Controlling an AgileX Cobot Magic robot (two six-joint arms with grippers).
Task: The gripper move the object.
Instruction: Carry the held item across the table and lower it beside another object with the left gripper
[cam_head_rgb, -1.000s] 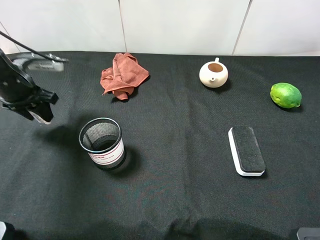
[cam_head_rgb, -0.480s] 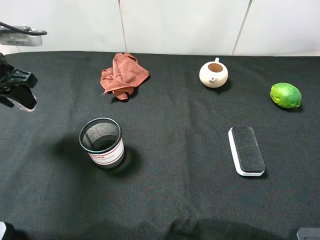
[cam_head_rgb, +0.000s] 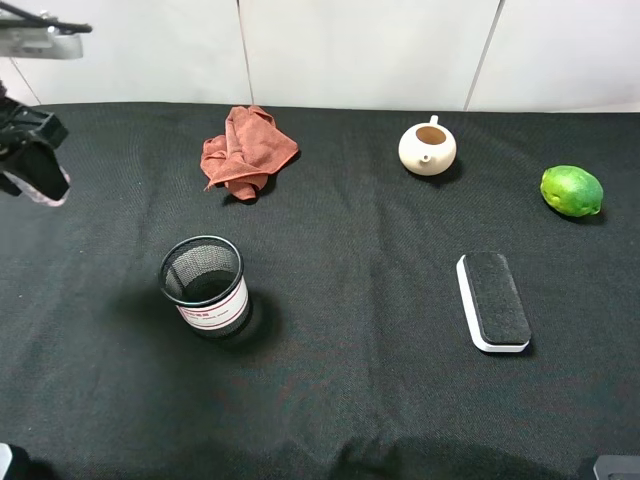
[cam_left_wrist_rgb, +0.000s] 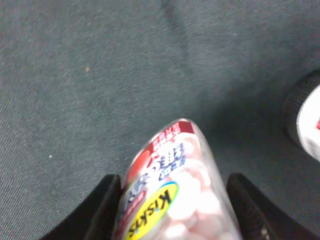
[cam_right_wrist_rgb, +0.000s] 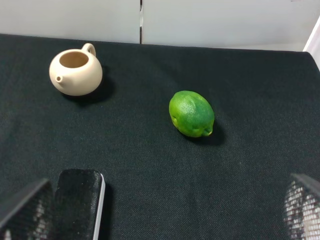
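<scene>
My left gripper (cam_head_rgb: 38, 172) is at the far left edge of the table, raised above the black cloth, left of and behind the mesh cup (cam_head_rgb: 204, 285). It is shut on the small clear bottle (cam_head_rgb: 52, 192), whose pale pink end sticks out below the jaws. In the left wrist view the bottle (cam_left_wrist_rgb: 172, 192), with pinkish-white contents and a printed label, sits between the dark fingers (cam_left_wrist_rgb: 102, 210); its cap is hidden. My right gripper (cam_right_wrist_rgb: 162, 210) is open and empty, held high at the front right.
A red cloth (cam_head_rgb: 245, 150) lies at the back left. A cream teapot (cam_head_rgb: 428, 148) stands at the back. A green lime (cam_head_rgb: 571, 190) is at the right. A black eraser (cam_head_rgb: 493, 300) lies front right. The cup's edge (cam_left_wrist_rgb: 305, 125) shows in the left wrist view.
My left gripper, holding the bottle, has risen and moved left and toward the back, away from the mesh cup. Nothing else has moved.
</scene>
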